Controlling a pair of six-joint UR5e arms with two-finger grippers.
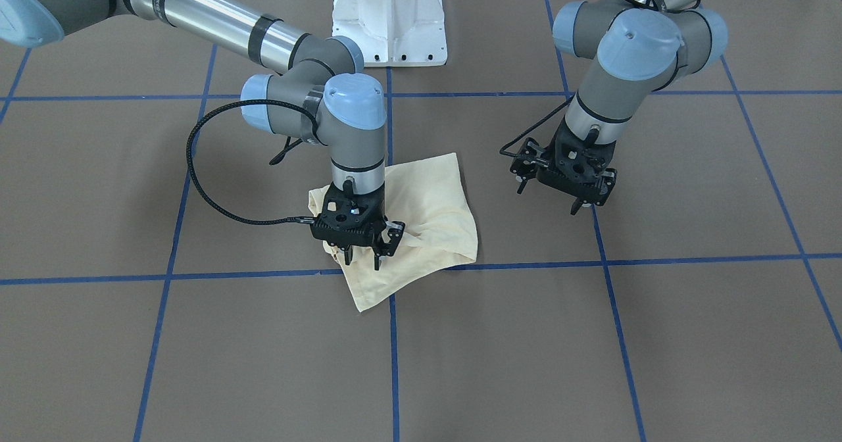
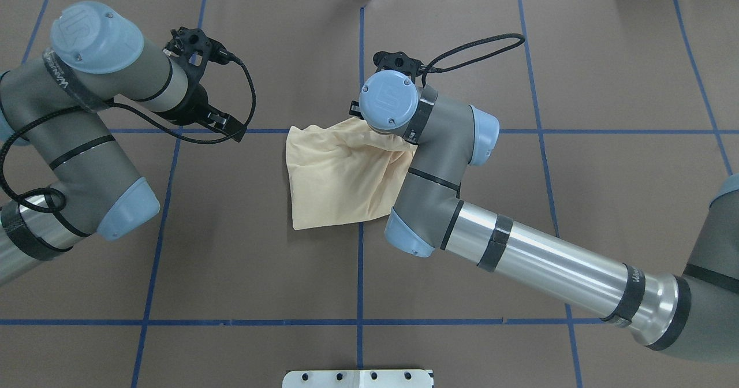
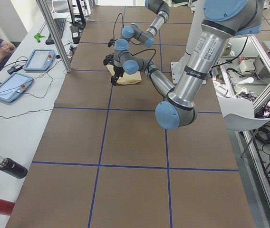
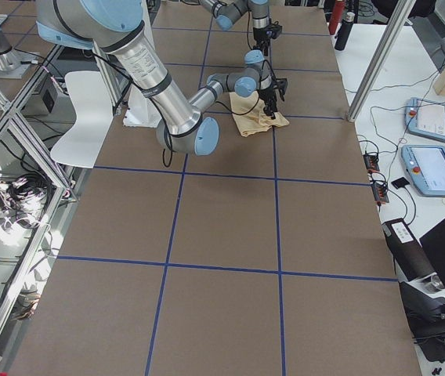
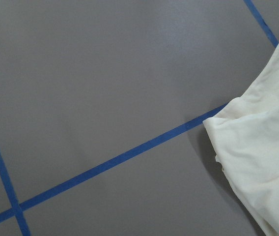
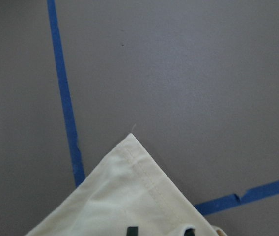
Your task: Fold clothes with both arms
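Right arm's cap [image 2: 388, 100] bears UR logo.

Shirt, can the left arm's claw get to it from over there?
Probably yes. The left claw hangs beside the shirt with only bare table between them, and the right arm works on the shirt's far side.

Directly below, bare grey-brown table [image 5: 105, 64], crossed by a blue tape line [image 5: 125, 157] slanting from lower left up to the right and meeting a second tape line [image 5: 0, 167] at far left. Off to the right, a rumpled cream T-shirt [image 5: 257, 157] lying over the slanting tape's end.
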